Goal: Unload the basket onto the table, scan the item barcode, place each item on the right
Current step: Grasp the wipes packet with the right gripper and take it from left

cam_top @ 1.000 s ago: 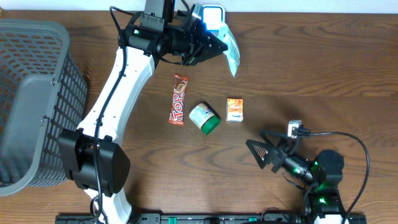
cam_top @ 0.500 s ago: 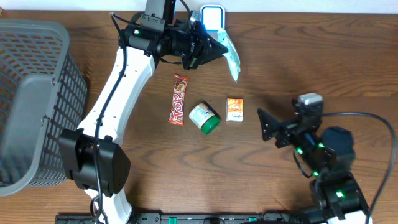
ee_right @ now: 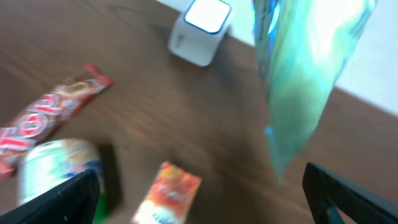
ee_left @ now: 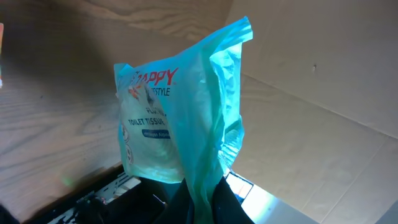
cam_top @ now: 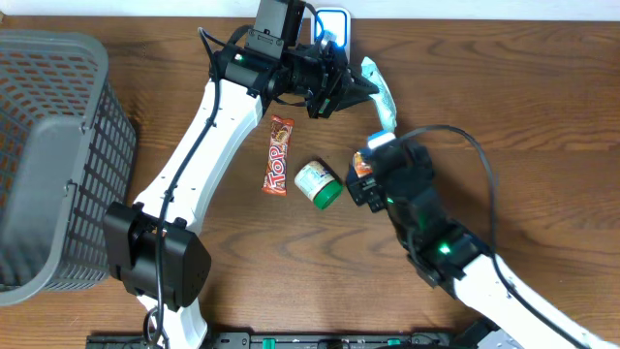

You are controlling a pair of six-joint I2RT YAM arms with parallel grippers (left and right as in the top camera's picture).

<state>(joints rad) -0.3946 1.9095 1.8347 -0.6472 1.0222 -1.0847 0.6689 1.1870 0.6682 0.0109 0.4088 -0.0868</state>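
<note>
The grey basket (cam_top: 48, 145) sits far left of the scanner (cam_top: 332, 21). The left gripper (cam_top: 366, 89) is clenched on the teal tissue pack (ee_left: 168, 124), printed "TOILET TISSUE", just right of the scanner. The right gripper (ee_right: 205, 199), jaws spread and empty, has swung in below the scanner, over the orange carton (ee_right: 168, 190), with bare wood to its right. The "Top" bar (cam_top: 279, 155) is unmoved.

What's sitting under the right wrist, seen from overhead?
Only a corner of the orange carton shows; the right gripper, jaws open, covers the rest. Its barcode cannot be seen.

blocked centre: candy bar (cam_top: 279, 155), can (cam_top: 318, 184) | back: tissue pack (cam_top: 381, 89) | free: right table (cam_top: 552, 126)
</note>
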